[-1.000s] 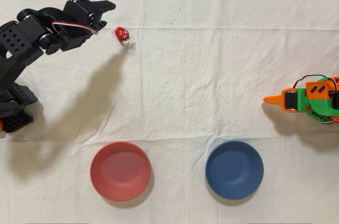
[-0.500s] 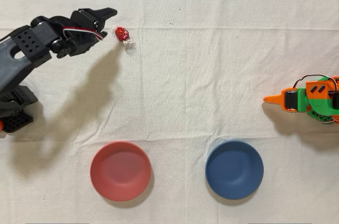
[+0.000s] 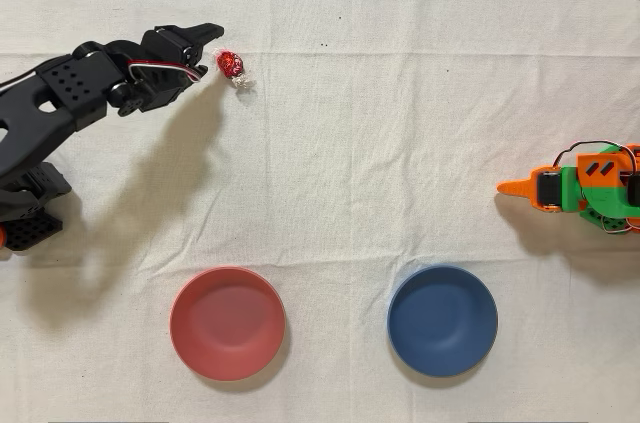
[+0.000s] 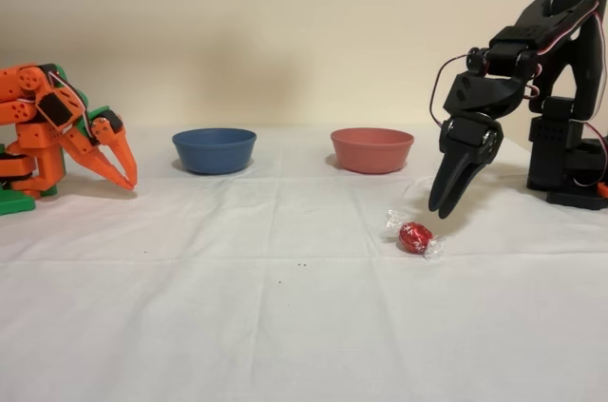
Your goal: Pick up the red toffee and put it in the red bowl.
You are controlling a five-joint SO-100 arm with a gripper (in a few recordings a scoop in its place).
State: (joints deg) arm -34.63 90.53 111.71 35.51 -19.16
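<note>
While one claw [image 4: 443, 209] hovers, one red toffee [image 4: 414, 237] (two bowls beyond)

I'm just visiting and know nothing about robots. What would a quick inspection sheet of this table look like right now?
Surface: white cloth, creased, a few dark specks.
Job's things: red toffee lies on the cloth, untouched; red bowl empty.
Clutter: blue bowl empty, beside the red one.
Grippers: black arm's gripper points down just beside the toffee, holding nothing; its jaws are partly open.
Cables: red-and-white wires on the black arm; thin wires on the idle orange arm.
Surroundings: plain beige wall.
</note>
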